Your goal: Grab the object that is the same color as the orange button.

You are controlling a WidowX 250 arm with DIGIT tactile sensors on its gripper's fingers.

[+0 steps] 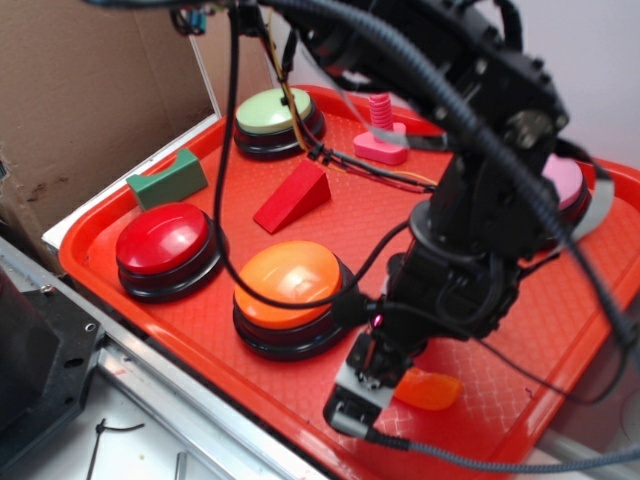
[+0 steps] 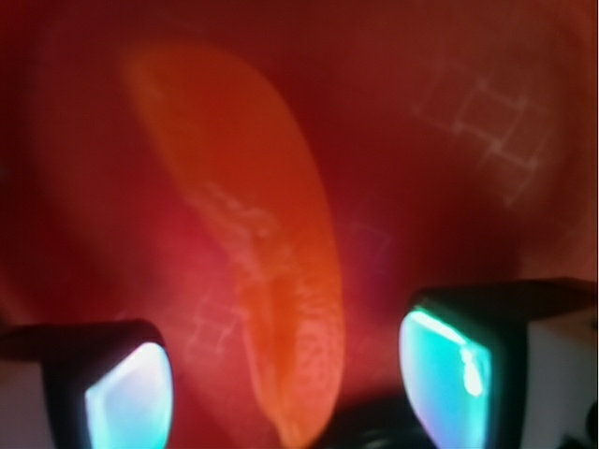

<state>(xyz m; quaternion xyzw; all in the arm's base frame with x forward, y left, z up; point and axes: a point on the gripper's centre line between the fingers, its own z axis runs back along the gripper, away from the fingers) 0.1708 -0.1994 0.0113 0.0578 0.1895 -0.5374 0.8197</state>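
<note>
Orange piece [image 2: 271, 281] between hand [image 2: 281, 383] fingers

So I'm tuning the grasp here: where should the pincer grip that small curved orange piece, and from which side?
Probably from straight above, across the narrow width near the middle of the small orange piece. It lies flat on the red tray, long and curved, so pinching across the short axis suits it. In the wrist view the open pincer already has a finger on each side of it.

Arm bent steeply down, gripper [image 2: 285, 374] low, jaws parted
</note>
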